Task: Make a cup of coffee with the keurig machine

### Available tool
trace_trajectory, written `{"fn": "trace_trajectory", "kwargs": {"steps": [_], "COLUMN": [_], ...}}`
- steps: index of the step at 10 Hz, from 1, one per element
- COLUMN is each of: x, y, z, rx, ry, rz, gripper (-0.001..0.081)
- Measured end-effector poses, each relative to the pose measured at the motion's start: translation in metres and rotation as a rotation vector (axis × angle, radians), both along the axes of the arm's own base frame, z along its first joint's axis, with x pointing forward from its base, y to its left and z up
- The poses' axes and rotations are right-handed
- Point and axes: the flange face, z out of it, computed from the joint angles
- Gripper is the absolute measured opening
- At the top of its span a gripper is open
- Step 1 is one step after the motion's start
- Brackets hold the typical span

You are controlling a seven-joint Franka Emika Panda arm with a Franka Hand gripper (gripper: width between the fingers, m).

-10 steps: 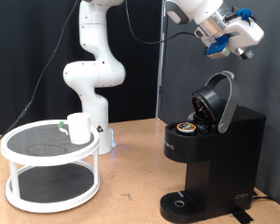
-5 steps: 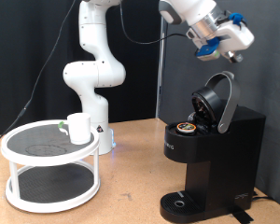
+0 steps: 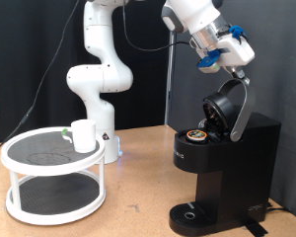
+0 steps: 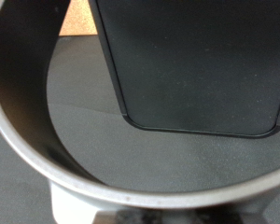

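On the white round stand (image 3: 51,178), at about 9 o'clock in the exterior view, sits the cup (image 3: 84,135), up high where I can reach it. At about 4 o'clock is the keurig machine (image 3: 227,163). Its lid (image 3: 230,107) is tipped up, so the brown-topped pod (image 3: 196,134) shows in its hole. My gripper (image 3: 235,67) hangs just above the lid's top edge. I cannot tell how wide my fingers are, and I see nothing between them.

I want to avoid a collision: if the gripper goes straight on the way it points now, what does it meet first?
Most likely the raised lid of the keurig machine: the gripper hangs just above it, and the wrist view is filled by its silver rim. Exact depth is unclear.
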Motion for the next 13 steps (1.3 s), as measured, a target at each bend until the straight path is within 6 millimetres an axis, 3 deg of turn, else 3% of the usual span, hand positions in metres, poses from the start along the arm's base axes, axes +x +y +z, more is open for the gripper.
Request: {"fn": "trace_trajectory", "kwargs": {"steps": [4, 8, 13], "x": [0.004, 0.0, 0.002], "y": [-0.01, -0.021, -0.001], "z": [0.003, 0.023, 0.003], "rx": [0.107, 0.162, 0.08], "ry": [-0.051, -0.105, -0.057], "rz": [-0.001, -0.002, 0.023], "gripper": [0.0, 0.0, 0.0]}}
